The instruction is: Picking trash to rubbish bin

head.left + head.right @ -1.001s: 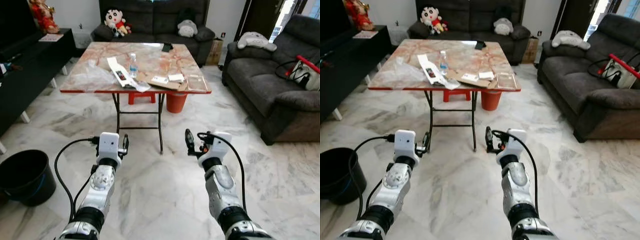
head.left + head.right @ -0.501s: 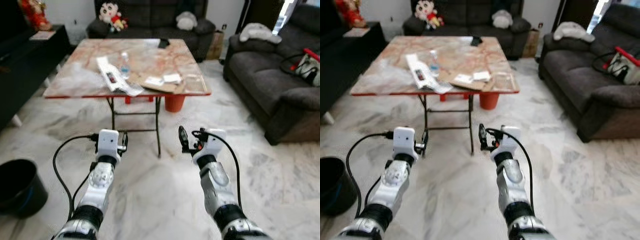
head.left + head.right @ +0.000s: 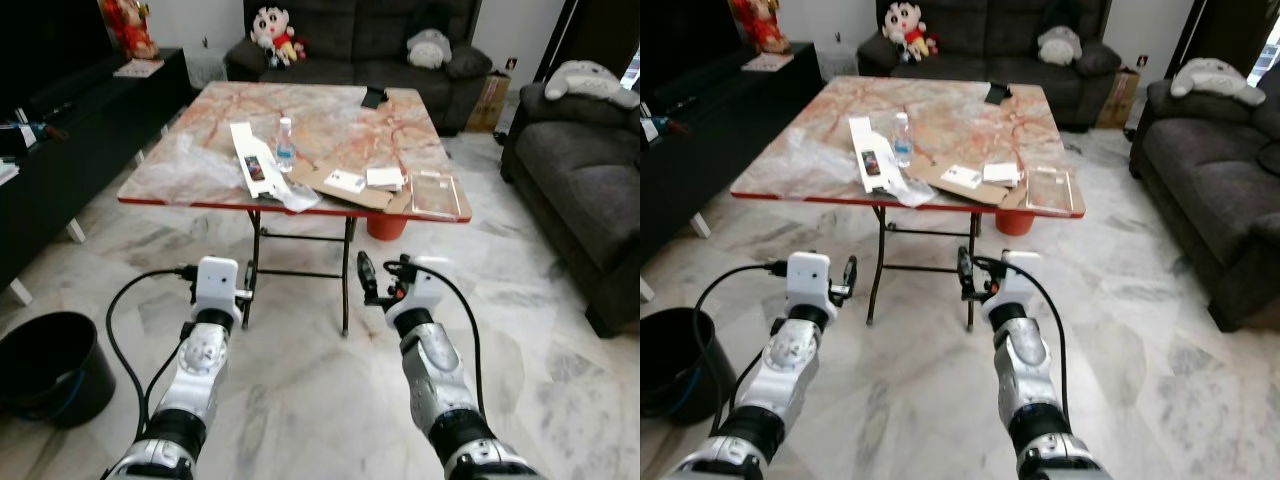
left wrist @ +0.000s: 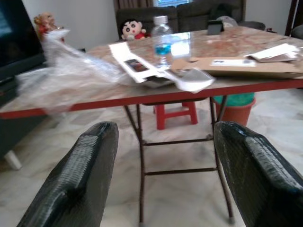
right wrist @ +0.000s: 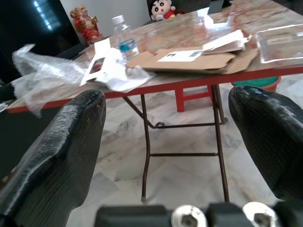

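Both arms held forward above table height over the marble floor. Left gripper and right gripper each with jaws apart, empty. Bin near left on the floor. Ahead, the surface carries the trash: wrap, bottle, cardboard, what looks like a clear tray. Approach step: close in squarely, stop short of the red edge, take the nearest-edge piece first.

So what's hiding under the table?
Under the table stand a red stool and an orange bucket with something green in it. The tabletop covers their upper parts.
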Available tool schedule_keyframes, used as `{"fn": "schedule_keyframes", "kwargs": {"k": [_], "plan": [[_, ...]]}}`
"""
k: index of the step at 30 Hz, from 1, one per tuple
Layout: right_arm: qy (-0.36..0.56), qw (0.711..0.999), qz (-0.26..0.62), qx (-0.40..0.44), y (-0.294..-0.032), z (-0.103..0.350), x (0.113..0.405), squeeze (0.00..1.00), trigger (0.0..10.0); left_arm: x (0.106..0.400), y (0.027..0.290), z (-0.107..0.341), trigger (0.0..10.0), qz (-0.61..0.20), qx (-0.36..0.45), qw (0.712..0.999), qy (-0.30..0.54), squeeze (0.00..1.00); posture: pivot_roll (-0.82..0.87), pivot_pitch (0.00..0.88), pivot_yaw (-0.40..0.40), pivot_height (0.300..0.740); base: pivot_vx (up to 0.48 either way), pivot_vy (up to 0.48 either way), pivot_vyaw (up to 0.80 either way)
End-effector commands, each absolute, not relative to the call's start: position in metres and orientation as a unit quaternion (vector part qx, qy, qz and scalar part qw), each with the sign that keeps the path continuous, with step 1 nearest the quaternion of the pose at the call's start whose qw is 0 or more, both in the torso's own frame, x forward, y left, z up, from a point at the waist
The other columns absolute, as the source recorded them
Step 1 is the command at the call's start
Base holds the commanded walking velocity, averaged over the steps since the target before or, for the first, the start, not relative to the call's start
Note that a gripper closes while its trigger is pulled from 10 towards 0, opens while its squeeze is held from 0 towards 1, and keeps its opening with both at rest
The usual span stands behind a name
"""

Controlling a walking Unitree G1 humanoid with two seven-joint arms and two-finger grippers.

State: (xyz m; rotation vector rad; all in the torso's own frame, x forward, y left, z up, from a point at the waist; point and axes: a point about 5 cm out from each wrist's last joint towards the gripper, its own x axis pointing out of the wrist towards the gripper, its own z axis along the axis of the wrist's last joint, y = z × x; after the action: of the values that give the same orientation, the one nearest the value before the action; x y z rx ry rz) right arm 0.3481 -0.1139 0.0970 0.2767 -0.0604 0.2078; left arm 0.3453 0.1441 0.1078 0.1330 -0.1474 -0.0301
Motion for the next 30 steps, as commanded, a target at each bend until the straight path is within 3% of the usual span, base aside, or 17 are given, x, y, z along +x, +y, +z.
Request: {"fn": "schedule_keyframes", "kwargs": {"k": [1,9,17,30], "plan": [[-0.032,0.985,0.094,0.144,-0.1176,0.0977,0.3484,0.0,10.0,0.3467,0.1397,0.1107,10.0,-0.025,0.073,0.994,-0.077,0.0,0.15,0.0,-0.044,0.74,0.458,0.0,0.0],[-0.03,0.985,0.096,0.143,-0.1162,0.0968,0.348,0.0,10.0,0.3473,0.1386,0.1109,10.0,-0.026,0.072,0.994,-0.076,0.0,0.15,0.0,-0.045,0.74,0.455,0.0,0.0],[-0.036,0.985,0.092,0.144,-0.1176,0.0989,0.3488,0.0,10.0,0.3478,0.1379,0.1117,10.0,-0.025,0.071,0.994,-0.078,0.0,0.15,0.0,-0.047,0.74,0.455,0.0,0.6],[-0.042,0.983,0.081,0.162,-0.1201,0.1014,0.3502,0.0,10.0,0.3482,0.1383,0.1126,10.0,-0.024,0.069,0.994,-0.08,0.0,0.15,0.0,-0.047,0.74,0.444,0.0,0.0]]}}
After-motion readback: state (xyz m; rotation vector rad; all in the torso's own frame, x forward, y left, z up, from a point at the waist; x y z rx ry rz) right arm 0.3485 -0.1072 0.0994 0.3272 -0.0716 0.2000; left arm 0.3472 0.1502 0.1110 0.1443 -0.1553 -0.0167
